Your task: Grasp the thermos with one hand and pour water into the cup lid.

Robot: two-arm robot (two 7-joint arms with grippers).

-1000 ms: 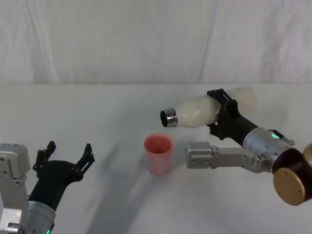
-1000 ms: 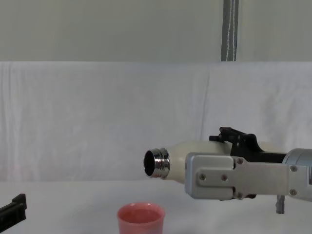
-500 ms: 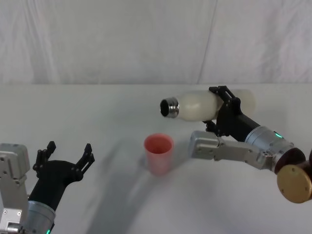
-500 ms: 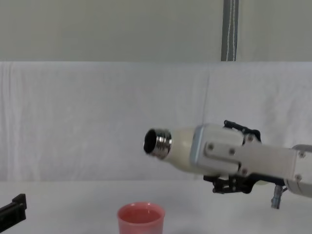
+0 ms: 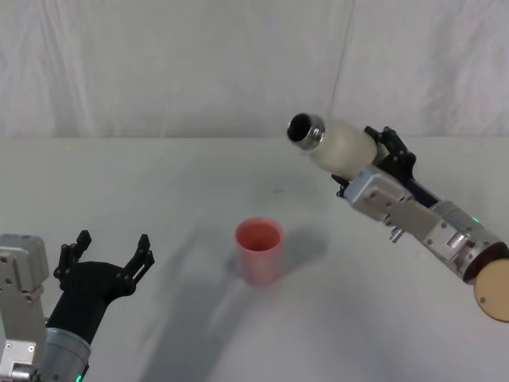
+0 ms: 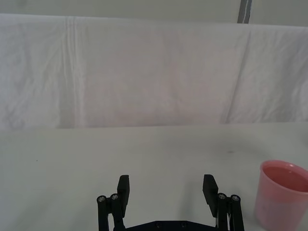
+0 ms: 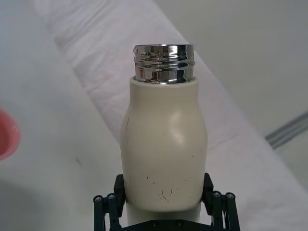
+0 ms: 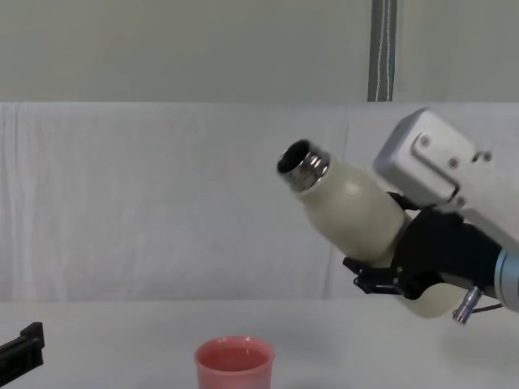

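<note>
Right gripper (image 7: 163, 211) clamped on the lower body of the thermos (image 7: 163, 149), black fingers (image 7: 107, 209) pressed to both sides of the cream-white shell. Head view: thermos (image 5: 338, 145) held in the air, tilted with the silver threaded neck up and toward the robot's left, open mouth dark, base hidden behind the gripper (image 5: 386, 163) and the grey arm that runs back to the lower right. Chest view: bottle (image 8: 349, 207) slants up-left, neck well above and to the right of the cup lid (image 8: 234, 362), black gripper (image 8: 405, 263) around its lower half, grey wrist block above the bottle's base. Cup lid (image 5: 258, 251) stands upright on the white table (image 5: 159, 199), salmon pink, rim round, well apart from the thermos and below it; its shadow falls on the table beside it. Left gripper (image 6: 166, 190) low at the left near the robot, fingers spread wide, holding nothing, held in the air above the table; same gripper in head view (image 5: 107, 259). From the left wrist, cup lid (image 6: 283, 195) sits off to one side of the spread fingers, apart from them. White draped cloth backdrop (image 5: 199, 64) behind the table. Some scuff marks on the thermos body in the right wrist view.
</note>
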